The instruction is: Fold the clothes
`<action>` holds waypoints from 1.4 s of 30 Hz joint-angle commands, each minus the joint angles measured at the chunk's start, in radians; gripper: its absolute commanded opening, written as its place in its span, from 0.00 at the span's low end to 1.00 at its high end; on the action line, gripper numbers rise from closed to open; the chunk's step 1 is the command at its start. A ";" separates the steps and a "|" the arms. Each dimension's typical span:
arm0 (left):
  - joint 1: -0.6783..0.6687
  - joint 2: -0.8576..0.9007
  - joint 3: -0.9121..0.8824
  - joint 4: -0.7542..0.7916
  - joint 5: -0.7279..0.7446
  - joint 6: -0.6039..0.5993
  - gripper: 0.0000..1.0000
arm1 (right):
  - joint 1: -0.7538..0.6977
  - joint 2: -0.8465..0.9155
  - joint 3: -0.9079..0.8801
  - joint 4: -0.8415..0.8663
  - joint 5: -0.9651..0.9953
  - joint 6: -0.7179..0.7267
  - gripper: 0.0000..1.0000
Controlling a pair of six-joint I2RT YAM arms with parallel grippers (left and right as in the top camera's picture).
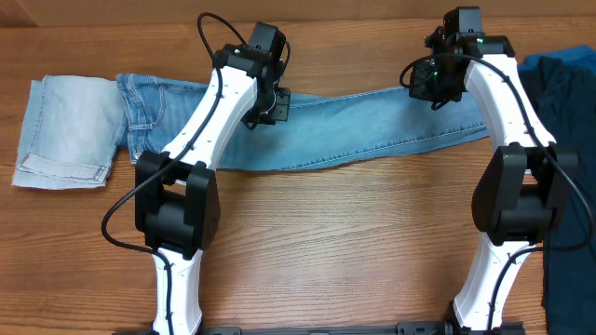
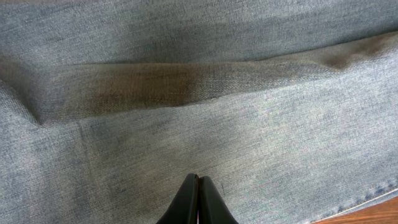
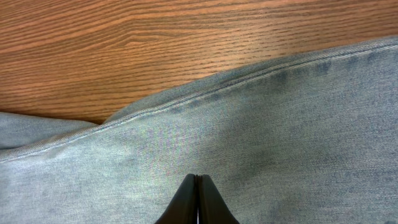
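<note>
Across the far half of the bench [image 1: 335,242] we see the light-blue jeans [image 1: 372,126] stretched out flat. Our left claw [image 2: 198,200] and right claw [image 3: 197,200] hang clenched and empty over the denim. A paler denim piece [image 1: 65,130] lies just beside the jeans' left end, and a dark garment [image 1: 568,93] lies at the right.

Overhead looks down; wrist views close over jeans [image 1: 372,130].

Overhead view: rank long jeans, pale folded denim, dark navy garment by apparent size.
1. long jeans, clearly largest.
2-3. dark navy garment and pale folded denim: too close to rank; the navy one is cut off by the frame edge.
</note>
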State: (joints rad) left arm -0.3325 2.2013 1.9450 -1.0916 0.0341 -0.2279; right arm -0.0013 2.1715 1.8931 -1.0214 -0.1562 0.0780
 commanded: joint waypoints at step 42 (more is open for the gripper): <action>0.340 0.051 0.338 -0.353 -0.198 -0.232 0.06 | -0.005 -0.003 0.004 -0.027 0.009 -0.004 0.04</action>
State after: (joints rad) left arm 0.0044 2.2490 2.3642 -1.4792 -0.1955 -0.4404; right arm -0.0013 2.1715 1.8931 -1.0462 -0.1509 0.0776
